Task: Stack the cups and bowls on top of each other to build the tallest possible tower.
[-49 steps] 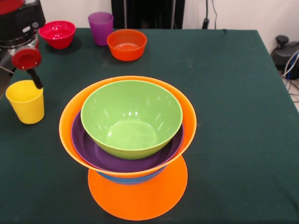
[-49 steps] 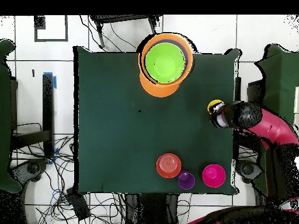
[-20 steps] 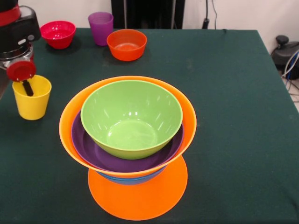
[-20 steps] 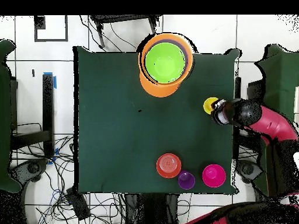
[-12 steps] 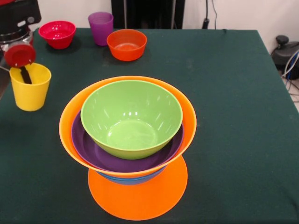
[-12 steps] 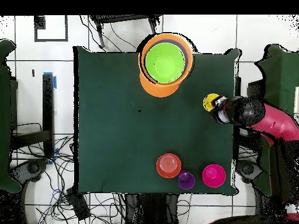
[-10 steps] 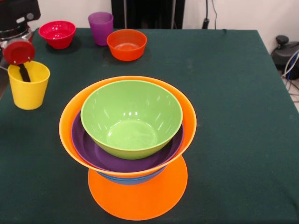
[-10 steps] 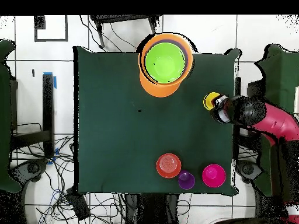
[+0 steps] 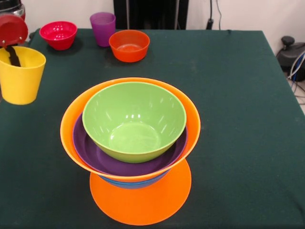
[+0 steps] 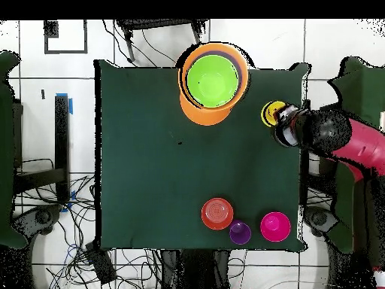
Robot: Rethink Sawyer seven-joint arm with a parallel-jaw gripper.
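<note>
A dark green cloth covers the tabletop (image 9: pixel 238 95), with a pale wall and black equipment behind it.

The tower (image 9: pixel 131 143) stands at the near edge of the tabletop. Its base is a large orange bowl (image 9: pixel 143 202) that looks turned upside down, then a blue bowl (image 9: pixel 128 183) of which only a thin edge shows, then a second large orange bowl (image 9: pixel 71 119), a purple bowl (image 9: pixel 95 157) and a green bowl (image 9: pixel 133 121) nested on top. So I judge that five pieces are placed.

Still outside the tower are three pieces far behind it: a pink-red bowl (image 9: pixel 58 34), a purple cup (image 9: pixel 103 27) and an orange-red bowl (image 9: pixel 129 45). I do not see any teal bowl.

The yellow cup (image 9: pixel 20 75) is to the left of the tower, and it seems lifted from the cloth. The gripper (image 9: pixel 10 47) holds this cup at its rim: one dark finger (image 9: pixel 13 56) goes down inside the cup, against the wall. The other finger is hidden. The cup looks upright.
</note>
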